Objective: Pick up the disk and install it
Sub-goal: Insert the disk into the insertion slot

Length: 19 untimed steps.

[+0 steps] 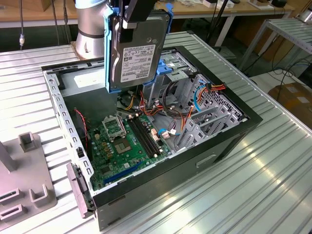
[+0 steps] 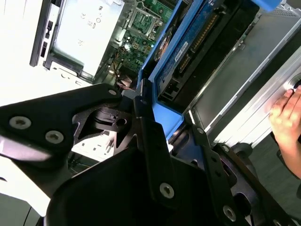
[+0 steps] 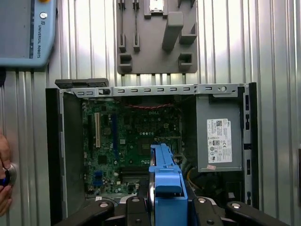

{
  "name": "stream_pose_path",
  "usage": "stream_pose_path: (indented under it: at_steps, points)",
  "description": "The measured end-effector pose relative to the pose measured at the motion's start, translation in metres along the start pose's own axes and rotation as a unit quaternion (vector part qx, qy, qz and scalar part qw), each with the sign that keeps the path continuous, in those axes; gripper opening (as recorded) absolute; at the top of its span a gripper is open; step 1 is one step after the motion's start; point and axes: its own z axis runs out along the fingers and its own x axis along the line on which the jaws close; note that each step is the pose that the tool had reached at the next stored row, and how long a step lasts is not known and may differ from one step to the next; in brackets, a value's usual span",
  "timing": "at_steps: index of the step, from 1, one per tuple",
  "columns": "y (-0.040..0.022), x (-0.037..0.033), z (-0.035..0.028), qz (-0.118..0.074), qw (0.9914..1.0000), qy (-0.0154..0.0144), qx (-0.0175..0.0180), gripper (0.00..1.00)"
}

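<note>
The disk (image 1: 139,56) hangs upright in my hand (image 1: 136,18), which is clamped on the top edge of its blue carrier. Its label faces the exterior camera, and it sits clear above the open computer case (image 1: 253,119), touching nothing inside. In the first wrist view I look straight down the carrier's blue edge onto the motherboard (image 3: 131,136), with the grey power supply (image 3: 218,139) off to one side. I judge the step in hand to be bringing the disk to the metal drive cage (image 1: 178,73), just beside it toward the exterior view's right. To do it well, I want the carrier square to the cage's opening and the motion slow, since a tilted carrier would likely bind. The coloured cables (image 1: 161,109) below the disk could snag a corner, so sideways travel is best made high. A person's hand (image 2: 287,117) is near the case, so I mind it.
</note>
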Motion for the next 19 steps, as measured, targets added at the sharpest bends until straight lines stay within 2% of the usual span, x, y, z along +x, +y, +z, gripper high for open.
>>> stream_pose_path:
  at_steps: [10,14,19]
  points:
    - [-0.0095,0.0,0.0002,0.0,1.0,0.0,0.0,0.37]
    - [-0.0219,-0.0004,0.0002,0.0,1.0,0.0,0.0,0.37]
    - [-0.033,-0.0009,0.0002,0.0,1.0,0.0,0.0,0.37]
